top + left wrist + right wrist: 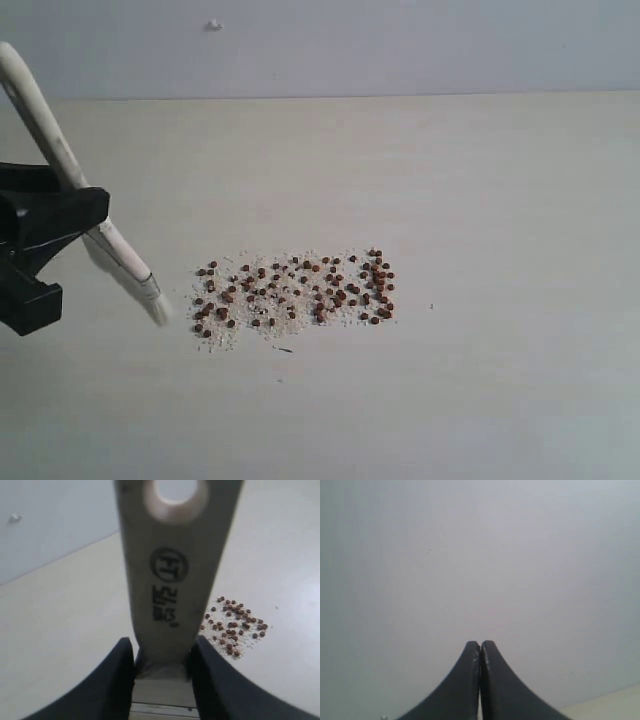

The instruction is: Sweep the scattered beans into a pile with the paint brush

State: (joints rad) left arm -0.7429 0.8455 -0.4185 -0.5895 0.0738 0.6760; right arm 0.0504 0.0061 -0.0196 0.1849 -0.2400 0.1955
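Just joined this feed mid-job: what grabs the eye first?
A reddish-brown patch of beans, mixed with pale crumbs, lies on the table in the exterior view. Left of it, the left end effector grips the paint brush, slanted, tip down beside the patch. The right end effector is shut, facing a blank wall.

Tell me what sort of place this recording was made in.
Probably a robot lab or test bench rather than a home. There is a plain pale table, a blank wall behind it, and one staged-looking patch of beans mixed with pale crumbs.
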